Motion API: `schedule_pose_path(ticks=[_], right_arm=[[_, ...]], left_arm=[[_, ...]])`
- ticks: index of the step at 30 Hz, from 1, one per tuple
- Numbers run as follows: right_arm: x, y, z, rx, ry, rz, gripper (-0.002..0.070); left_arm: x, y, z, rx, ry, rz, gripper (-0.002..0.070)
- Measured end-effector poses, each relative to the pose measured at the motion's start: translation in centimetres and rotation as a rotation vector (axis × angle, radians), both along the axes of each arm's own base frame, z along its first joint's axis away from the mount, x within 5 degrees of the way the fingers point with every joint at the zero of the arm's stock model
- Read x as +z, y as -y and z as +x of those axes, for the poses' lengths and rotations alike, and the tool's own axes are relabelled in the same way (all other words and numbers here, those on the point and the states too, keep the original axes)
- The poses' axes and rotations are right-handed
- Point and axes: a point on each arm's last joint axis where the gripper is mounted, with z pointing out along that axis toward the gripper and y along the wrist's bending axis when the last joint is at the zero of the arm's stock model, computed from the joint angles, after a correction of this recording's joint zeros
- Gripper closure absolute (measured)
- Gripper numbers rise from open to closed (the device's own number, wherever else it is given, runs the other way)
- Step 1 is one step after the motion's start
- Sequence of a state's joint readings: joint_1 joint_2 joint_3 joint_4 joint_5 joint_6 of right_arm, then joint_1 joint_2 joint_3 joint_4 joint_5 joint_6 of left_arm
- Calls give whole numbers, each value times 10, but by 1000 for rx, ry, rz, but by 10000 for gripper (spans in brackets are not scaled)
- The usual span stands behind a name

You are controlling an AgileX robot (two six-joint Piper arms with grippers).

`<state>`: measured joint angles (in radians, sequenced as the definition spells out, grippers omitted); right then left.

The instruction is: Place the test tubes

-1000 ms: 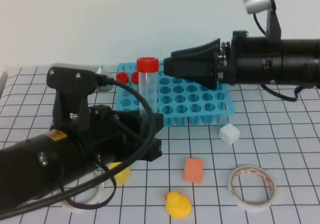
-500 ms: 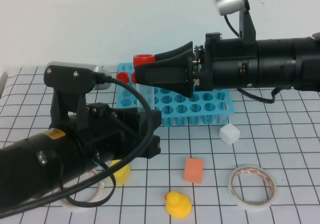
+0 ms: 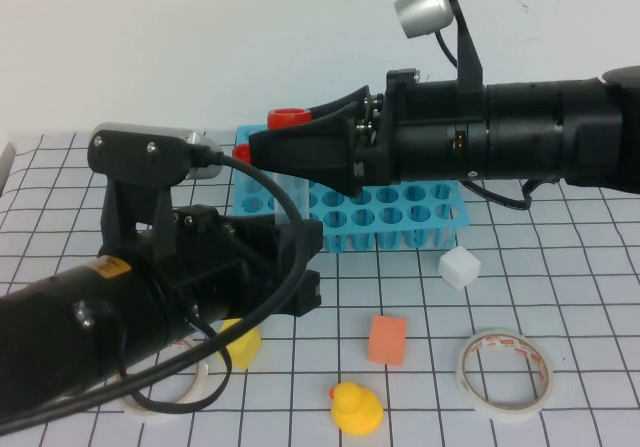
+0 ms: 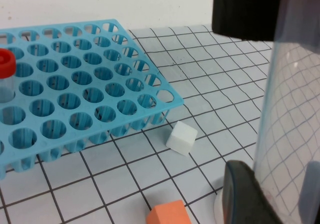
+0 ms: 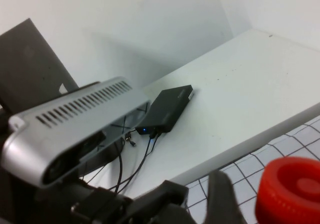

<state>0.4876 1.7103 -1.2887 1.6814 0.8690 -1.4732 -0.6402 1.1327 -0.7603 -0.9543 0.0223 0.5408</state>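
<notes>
Two grippers: left gripper [image 3: 293,235] near-left, right gripper [image 3: 258,147] spread over the rack's left end. One blue tube rack [image 3: 400,217]. Three red-capped tubes: clasped test tube [image 3: 284,119], two racked test tubes [image 3: 243,152]. One white cube [image 3: 459,266], one orange block [image 3: 387,339]. Two rolls: right tape roll [image 3: 466,365], left tape roll [image 3: 170,410]. One yellow duck [image 3: 355,407], seemingly a yellow cube [image 3: 243,344], half hidden.

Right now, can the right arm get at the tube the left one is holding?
Probably yes. The right gripper is open beside the red cap of the tube, nothing between them. The left gripper is shut on the tube lower down, leaving the top free.
</notes>
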Motion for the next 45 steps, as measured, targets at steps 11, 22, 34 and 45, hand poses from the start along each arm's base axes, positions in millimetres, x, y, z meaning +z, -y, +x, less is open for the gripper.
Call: schedule_pose_path(ticks=[11, 22, 34, 45], right_arm=[[0, 0, 1, -15, -2, -5, 401], [-2, 0, 4, -34, 46, -26, 401], [-6, 3, 14, -139, 121, -87, 401], [-5, 2, 11, -104, 131, -75, 401]], left_arm=[[-1, 1, -2, -25, -15, 8, 459], [-1, 1, -3, -93, 97, 141, 331], [40, -24, -35, -160, 422, 265, 397], [17, -90, -98, -113, 268, 378, 670]])
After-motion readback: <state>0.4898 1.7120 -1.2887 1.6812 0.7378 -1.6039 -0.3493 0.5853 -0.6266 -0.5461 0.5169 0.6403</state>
